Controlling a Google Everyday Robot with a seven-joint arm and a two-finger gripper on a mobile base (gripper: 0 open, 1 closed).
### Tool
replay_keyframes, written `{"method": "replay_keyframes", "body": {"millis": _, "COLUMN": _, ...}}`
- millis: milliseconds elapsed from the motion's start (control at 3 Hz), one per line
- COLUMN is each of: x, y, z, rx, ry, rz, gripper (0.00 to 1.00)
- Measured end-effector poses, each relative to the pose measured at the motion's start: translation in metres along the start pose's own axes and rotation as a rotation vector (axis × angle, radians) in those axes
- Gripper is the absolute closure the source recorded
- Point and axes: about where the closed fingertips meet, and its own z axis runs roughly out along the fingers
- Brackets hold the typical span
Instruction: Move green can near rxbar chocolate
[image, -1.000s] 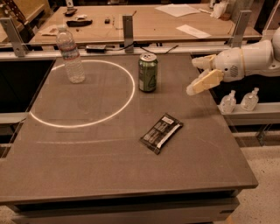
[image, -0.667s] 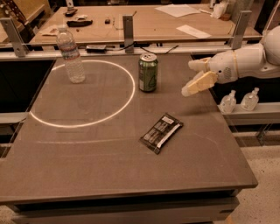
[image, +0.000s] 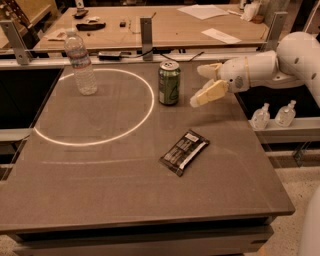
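The green can (image: 169, 83) stands upright on the grey table (image: 100, 190), at the back centre, just right of a white ring painted on the top. The rxbar chocolate (image: 184, 152) lies flat in front of the can, to the right, with its white strip toward the right edge. My gripper (image: 201, 86) reaches in from the right on a white arm. It hovers just right of the can, apart from it, fingers spread open and empty.
A clear plastic water bottle (image: 81, 62) stands at the back left inside the ring. A metal rail with posts (image: 146, 31) runs behind the table. Two small bottles (image: 272, 115) sit on a shelf at the right.
My gripper has moved left toward the green can, closing most of the gap. The can, the bar and the bottle have not moved.
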Motion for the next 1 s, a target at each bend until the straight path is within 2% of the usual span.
{"method": "replay_keyframes", "body": {"millis": 333, "x": -0.006, "y": -0.003, "z": 0.021, "rx": -0.016, "ry": -0.032, "rz": -0.003, "gripper": 0.00}}
{"method": "replay_keyframes", "body": {"millis": 667, "x": -0.013, "y": -0.003, "z": 0.045, "rx": -0.052, "ry": -0.105, "rz": 0.002, "gripper": 0.00}}
{"method": "replay_keyframes", "body": {"millis": 1000, "x": -0.024, "y": -0.001, "z": 0.068, "rx": -0.095, "ry": -0.150, "rz": -0.008, "gripper": 0.00}}
